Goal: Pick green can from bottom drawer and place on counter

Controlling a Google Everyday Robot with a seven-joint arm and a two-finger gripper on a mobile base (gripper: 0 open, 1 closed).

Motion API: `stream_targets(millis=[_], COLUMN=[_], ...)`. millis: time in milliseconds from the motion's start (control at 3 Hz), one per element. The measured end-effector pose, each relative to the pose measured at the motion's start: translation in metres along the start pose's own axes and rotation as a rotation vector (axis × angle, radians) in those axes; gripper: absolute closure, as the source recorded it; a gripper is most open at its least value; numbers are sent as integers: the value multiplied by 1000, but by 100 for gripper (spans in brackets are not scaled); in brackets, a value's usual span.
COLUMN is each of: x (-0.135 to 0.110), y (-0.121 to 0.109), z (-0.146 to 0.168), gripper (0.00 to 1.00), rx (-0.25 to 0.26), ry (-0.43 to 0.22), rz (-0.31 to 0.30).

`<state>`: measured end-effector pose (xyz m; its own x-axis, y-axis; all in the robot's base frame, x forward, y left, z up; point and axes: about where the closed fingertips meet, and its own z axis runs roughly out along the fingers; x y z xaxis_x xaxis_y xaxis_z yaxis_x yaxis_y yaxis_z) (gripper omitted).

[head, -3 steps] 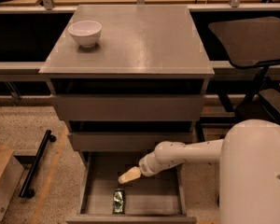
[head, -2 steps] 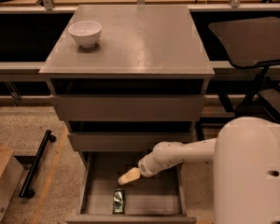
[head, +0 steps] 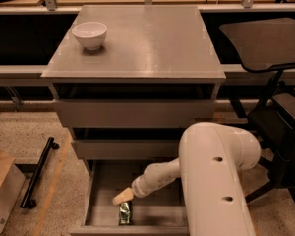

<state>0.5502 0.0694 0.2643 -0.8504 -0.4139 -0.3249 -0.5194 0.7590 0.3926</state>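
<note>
The green can (head: 124,214) lies on its side on the floor of the open bottom drawer (head: 101,195), near the drawer's front wall. My gripper (head: 122,197) hangs inside the drawer just above and slightly left of the can, with its pale tan fingers pointing down to the left. The white arm reaches into the drawer from the right. The grey counter (head: 147,43) tops the cabinet, above the two shallower drawer fronts.
A white bowl (head: 90,35) stands on the counter's back left corner. A dark chair (head: 270,48) stands to the right of the cabinet. A black bar (head: 38,173) and a wooden box (head: 2,191) lie on the floor at the left.
My gripper has moved down and toward the drawer's front, closer to the green can. The arm's large white link now fills less of the lower right.
</note>
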Motion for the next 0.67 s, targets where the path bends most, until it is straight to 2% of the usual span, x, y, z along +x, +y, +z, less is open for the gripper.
stream_targets(millis=[667], x=[9], y=[2], z=[17], gripper=[0], rx=[-26], ry=[13], rz=[34])
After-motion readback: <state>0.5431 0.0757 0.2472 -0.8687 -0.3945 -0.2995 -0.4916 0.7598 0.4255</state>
